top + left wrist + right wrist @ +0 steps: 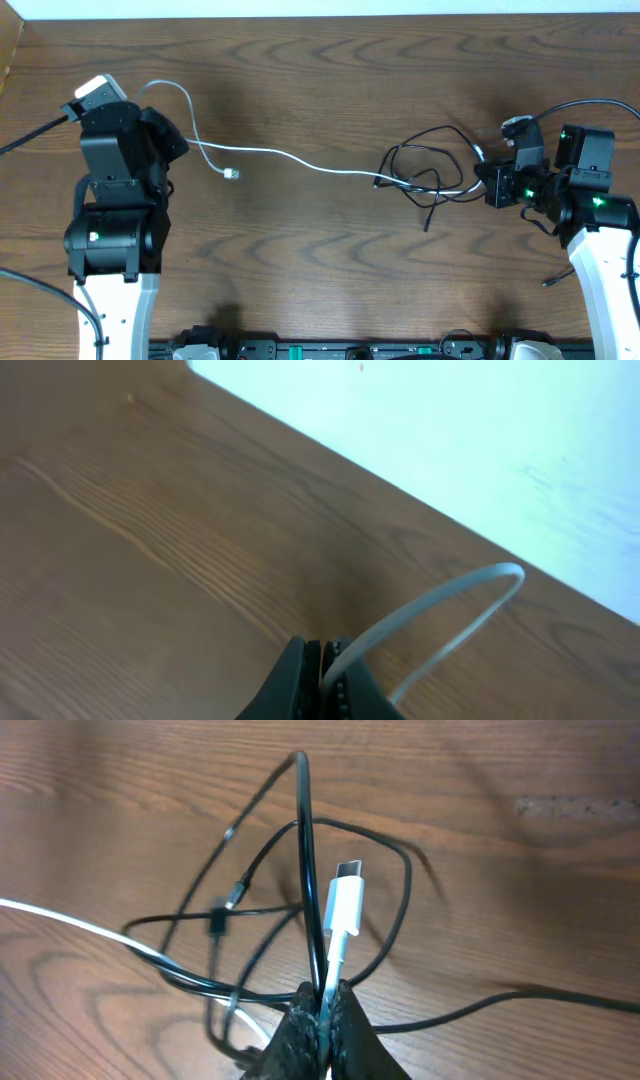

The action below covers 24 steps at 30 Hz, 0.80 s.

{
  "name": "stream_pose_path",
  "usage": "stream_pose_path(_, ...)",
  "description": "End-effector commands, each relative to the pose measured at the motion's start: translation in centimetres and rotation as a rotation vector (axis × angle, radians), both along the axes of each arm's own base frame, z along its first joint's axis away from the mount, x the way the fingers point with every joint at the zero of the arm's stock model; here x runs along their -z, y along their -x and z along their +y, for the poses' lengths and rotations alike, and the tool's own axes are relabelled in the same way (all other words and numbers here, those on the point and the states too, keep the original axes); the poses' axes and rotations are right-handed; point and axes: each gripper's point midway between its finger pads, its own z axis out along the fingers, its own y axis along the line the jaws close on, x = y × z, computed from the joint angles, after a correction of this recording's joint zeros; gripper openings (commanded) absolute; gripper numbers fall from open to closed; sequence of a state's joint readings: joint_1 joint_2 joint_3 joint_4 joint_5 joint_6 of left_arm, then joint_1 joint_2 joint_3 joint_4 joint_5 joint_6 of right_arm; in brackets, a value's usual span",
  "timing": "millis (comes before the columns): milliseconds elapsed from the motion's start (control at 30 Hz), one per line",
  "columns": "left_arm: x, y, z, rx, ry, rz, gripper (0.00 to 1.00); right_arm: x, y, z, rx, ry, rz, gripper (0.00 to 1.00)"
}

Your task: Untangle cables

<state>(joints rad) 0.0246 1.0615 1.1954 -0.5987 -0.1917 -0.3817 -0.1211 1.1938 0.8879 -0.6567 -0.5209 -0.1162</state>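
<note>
A white cable (300, 160) runs across the table from my left gripper (150, 100) to my right gripper (492, 183). Its small plug end (232, 174) lies loose left of centre. The left gripper (322, 660) is shut on the white cable (450, 595), which arches up and to the right from the jaws. Thin black cables (430, 165) lie tangled in loops just left of the right gripper. The right gripper (325, 995) is shut on the white cable just below its white plug (345, 900) and on a black cable (305, 850) that rises beside it. More black loops (215, 920) spread behind.
The table's far edge (400, 495) lies close ahead of the left gripper. Thick black arm cords (600, 103) run off at the far left (25, 140) and above the right arm. Bare wood (330, 70) lies behind the white cable.
</note>
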Motion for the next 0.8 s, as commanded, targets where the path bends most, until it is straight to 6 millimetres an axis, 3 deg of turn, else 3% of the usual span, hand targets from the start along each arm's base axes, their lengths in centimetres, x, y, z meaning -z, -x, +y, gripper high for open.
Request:
stream_pose_path(0, 0.9, -1.3, -3.7, 0.166, 0.154, 0.018, 0.08, -0.8, 0.3, 1.2, -0.04, -0.059, -0.016, 0.01)
stream_pose_path(167, 4.6, -2.2, -9.1, 0.41, 0.36, 0.155, 0.08, -1.5, 0.8, 3.1, -0.11, -0.118, -0.024, 0.04)
stream_pose_path(333, 9.0, -2.1, -12.9, 0.544, 0.496, 0.333, 0.22, -1.6, 1.2, 4.8, -0.168, -0.119, -0.026, 0.07)
stream_pose_path(433, 11.3, -1.6, -15.5, 0.651, 0.513, 0.427, 0.22, -1.5, 1.2, 5.6, -0.195, -0.097, -0.038, 0.09)
stream_pose_path(500, 12.7, -1.3, -17.2, 0.702, 0.517, 0.483, 0.28, -1.0, 0.9, 5.1, -0.171, -0.044, -0.037, 0.12)
stream_pose_path(667, 15.7, 0.3, -21.6, 0.822, 0.491, 0.607, 0.42, 1.0, 0.4, 1.4, 0.042, 0.112, 0.047, 0.25)
stream_pose_path(767, 17.0, 1.4, -23.9, 0.878, 0.479, 0.668, 0.43, 1.8, 0.7, -0.3, 0.143, 0.164, 0.094, 0.29)
